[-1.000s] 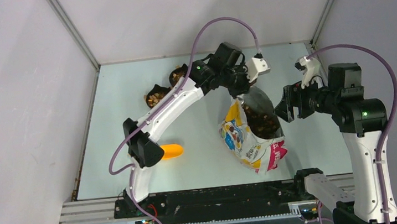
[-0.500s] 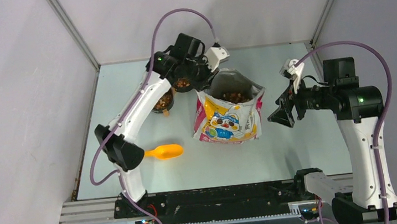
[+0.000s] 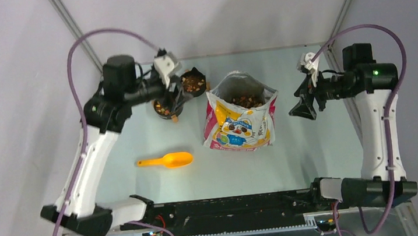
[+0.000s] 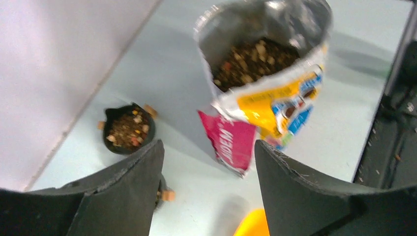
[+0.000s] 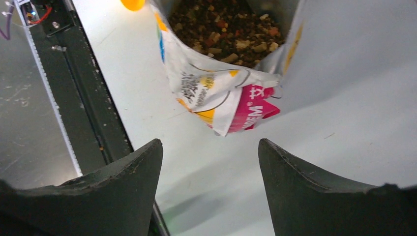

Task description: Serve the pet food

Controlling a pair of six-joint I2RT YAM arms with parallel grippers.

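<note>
Pet food (image 3: 246,99): 1 bag (image 3: 237,129), 2 bowls (image 3: 193,83) | scoop (image 3: 170,159): 1 | left tool (image 4: 207,147) apart | right tool (image 5: 210,145) apart

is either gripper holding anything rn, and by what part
Nothing is held. The left gripper stands open and empty near the black bowls; the right gripper stands open and empty, short of the bag.

White letters "EM" on pink corner of printed bag (image 5: 216,91), other print unreadable
</note>
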